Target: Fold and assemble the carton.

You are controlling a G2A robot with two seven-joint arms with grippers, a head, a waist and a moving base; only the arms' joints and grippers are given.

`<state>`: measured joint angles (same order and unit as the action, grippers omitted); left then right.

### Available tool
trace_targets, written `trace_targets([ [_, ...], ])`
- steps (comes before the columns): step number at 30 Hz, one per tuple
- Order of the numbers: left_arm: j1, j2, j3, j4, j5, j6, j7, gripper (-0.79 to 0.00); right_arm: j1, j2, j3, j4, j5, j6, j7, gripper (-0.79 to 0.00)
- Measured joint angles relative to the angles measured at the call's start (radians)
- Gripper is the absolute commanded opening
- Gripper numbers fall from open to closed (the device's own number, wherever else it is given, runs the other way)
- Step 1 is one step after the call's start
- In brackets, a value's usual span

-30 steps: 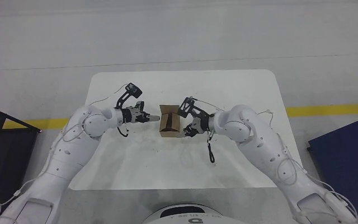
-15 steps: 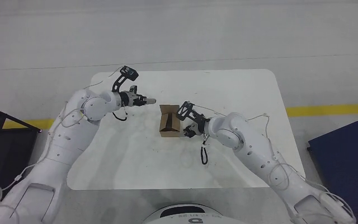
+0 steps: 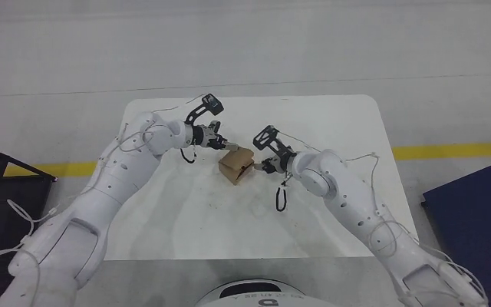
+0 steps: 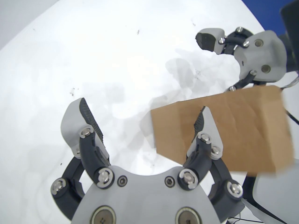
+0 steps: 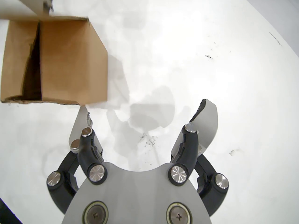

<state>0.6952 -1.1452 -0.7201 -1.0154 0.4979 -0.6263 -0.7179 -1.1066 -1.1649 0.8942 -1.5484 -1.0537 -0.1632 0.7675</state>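
The white table (image 3: 192, 230) had rounded corners, and its top was scuffed with small dark specks and grey smudges. Near its middle lay the brown carton (image 3: 236, 165), turned askew to the table's edges. In the right wrist view the carton (image 5: 70, 59) showed one end with a dark slit between its flaps.

The right gripper (image 5: 143, 108) was just beside that end, its jaws spread and nothing between them. One fingertip sat close to the carton's corner, but contact could not be made out.

On the carton's other side the left gripper (image 4: 142, 108) was likewise released and held nothing. One finger stood over the carton's (image 4: 233, 131) plain side.

Beyond the table lay pale grey floor (image 3: 245, 46). A yellow stripe (image 3: 441, 151) ran along it, a dark blue object (image 3: 460, 207) stood at one side, and a black one (image 3: 19, 176) at the other.
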Motion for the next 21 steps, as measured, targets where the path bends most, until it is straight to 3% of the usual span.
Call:
trace_targets([
  [10, 0.012, -0.002, 0.009, -0.033, 0.046, 0.021, -0.038, 0.0, -0.007, -0.006, -0.014, 0.001, -0.01, -0.034, 0.014, -0.009],
  [21, 0.022, -0.017, 0.041, -0.083, 0.094, 0.05, -0.065, 0.0, -0.126, 0.042, 0.18, -0.169, 0.115, -0.105, 0.109, 0.0],
])
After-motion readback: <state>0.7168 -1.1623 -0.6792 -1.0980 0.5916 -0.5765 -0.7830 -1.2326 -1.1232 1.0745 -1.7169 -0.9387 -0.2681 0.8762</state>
